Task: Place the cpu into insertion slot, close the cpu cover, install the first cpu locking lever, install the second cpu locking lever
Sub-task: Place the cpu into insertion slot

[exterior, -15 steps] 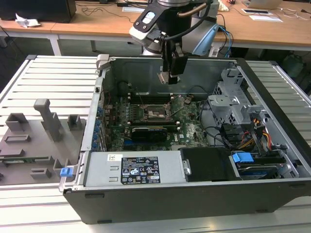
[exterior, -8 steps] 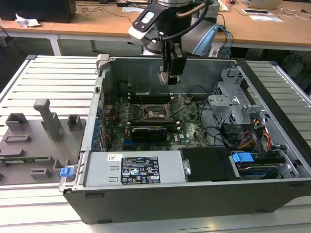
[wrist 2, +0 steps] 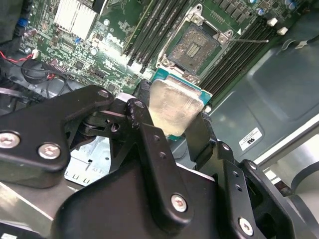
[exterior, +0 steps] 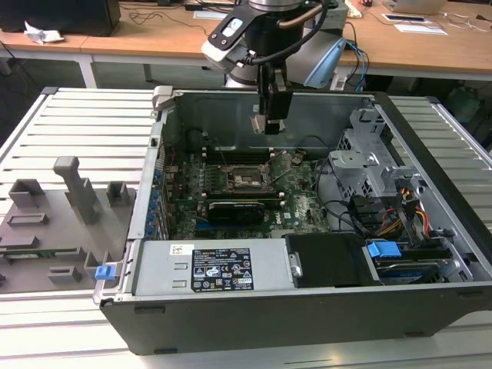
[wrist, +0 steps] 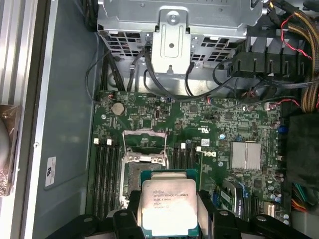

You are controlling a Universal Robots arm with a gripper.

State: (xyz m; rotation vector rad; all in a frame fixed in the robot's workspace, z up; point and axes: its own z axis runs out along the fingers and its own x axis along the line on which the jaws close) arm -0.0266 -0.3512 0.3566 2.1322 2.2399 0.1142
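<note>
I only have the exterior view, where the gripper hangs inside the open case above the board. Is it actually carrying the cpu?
Observer: Yes. In the second wrist view the gripper is shut on the cpu, with a finger on each of two opposite edges.
Operator: Is the insertion slot free?
Observer: Yes. In the second wrist view the insertion slot shows a bare greyish pin field, with nothing seated in it.

The silver-grey arm [exterior: 237, 42] has a blue joint cap [exterior: 332, 60] and a black gripper [wrist 2: 173, 107] with silver screws [wrist 2: 178, 201].
</note>
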